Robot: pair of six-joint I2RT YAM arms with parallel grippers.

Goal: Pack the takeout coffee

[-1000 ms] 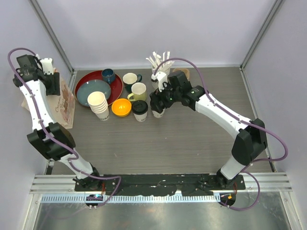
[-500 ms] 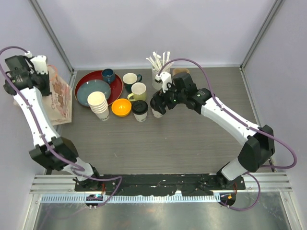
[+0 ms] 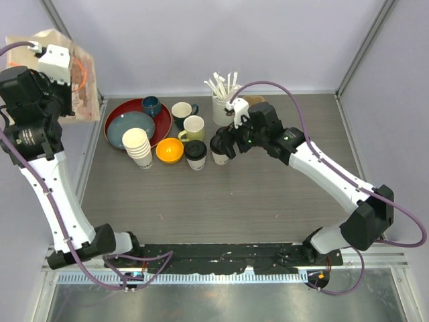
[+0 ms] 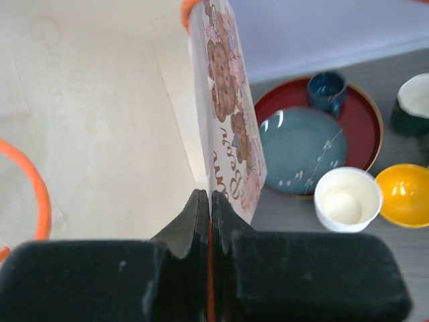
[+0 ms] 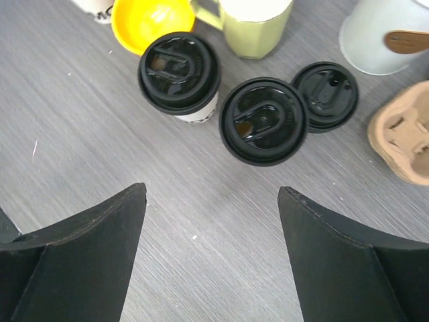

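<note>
Top external coverage loses the fingertips of the left gripper (image 4: 210,201) behind its own wrist, high at the far left. The left wrist camera shows them clenched flat on the edge of a paper bag (image 4: 228,121), whose base is cut off by the frame. The bag's matte cream wall carries brown bear prints, and an orange handle (image 4: 37,194) curves at the left edge. On the grey wood-grain table (image 3: 221,201), right of an orange bowl (image 3: 169,149), stands the first takeout cup (image 5: 179,70). It has a glossy round black lid over a sliver of white paper wall, with any print too small to read. Just beside it, the second takeout cup (image 5: 263,121) shows only its lid from above, and overhead it is half hidden under the right gripper (image 5: 211,191). That pincer hangs over both cups, jaws spread wide, gripping nothing. Further right lie a loose black lid (image 5: 326,87) and a moulded pulp cup carrier (image 5: 402,131), cropped at the edge.
</note>
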